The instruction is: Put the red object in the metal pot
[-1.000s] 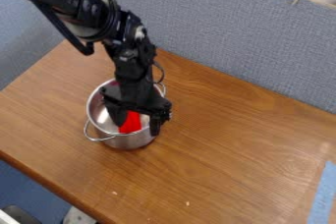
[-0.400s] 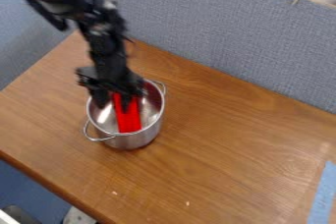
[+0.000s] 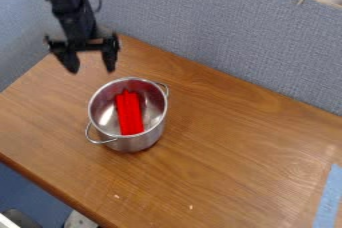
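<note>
Red block (image 3: 128, 113) is in the metal pot (image 3: 110, 139), lying lengthwise inside, far end up near the back rim, near end down toward the front. Can't tell whether the far end leans on the wall or just sits by it. Nothing is gripping it now.

Change over the last second: at the start the jaws (image 3: 88, 65) were down over the pot, covering most of the block. Then the arm pulled up and back, blurred, with the block left showing in the pot. Now the jaws are behind the pot, well apart from it, fingers hanging down and spread, nothing between them. Arm is a bit soft in the picture, likely moving.

Pot hasn't visibly shifted through this. Same spot on the table (image 3: 247, 132), upright, one loop handle toward the front left, the other at the back right. Block looks the same as right after the arm lifted off, so no sign it got dragged out or tipped on the way.

Meaning for the task: looks like the release worked and the goal is met. I'd call it done bar the retreat. Nothing left to do to the block; just keep the arm clear of the pot rim and handles. Low risk from here, main one would be coming back and knocking the pot.
</note>
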Robot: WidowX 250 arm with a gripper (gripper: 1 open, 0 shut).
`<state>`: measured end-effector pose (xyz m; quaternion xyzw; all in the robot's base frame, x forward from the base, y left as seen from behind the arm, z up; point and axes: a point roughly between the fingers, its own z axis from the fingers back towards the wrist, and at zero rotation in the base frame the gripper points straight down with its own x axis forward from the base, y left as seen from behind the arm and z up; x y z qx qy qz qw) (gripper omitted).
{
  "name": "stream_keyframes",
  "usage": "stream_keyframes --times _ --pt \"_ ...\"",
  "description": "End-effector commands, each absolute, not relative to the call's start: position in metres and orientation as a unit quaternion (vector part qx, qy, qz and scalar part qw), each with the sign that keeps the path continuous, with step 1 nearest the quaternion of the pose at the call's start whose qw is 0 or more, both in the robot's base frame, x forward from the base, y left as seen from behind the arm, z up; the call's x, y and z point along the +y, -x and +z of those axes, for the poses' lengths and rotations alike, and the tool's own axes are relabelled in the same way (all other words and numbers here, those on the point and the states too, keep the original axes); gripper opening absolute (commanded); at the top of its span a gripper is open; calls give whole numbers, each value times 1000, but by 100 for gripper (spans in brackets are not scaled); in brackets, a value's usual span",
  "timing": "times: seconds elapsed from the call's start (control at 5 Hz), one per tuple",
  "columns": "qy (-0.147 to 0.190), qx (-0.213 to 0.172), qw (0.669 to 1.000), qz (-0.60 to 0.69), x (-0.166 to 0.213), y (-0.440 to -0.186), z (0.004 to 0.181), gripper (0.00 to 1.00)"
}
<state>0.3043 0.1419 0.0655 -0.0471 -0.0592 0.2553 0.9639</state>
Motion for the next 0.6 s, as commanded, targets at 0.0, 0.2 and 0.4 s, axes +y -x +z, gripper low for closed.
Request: stream_keyframes --times 0.0,0.2,0.4 --pt "41 -75 949 304 138 -329 66 0" --pt "49 -75 970 224 124 -320 63 0" --pt "79 -102 976 178 124 -307 88 0"
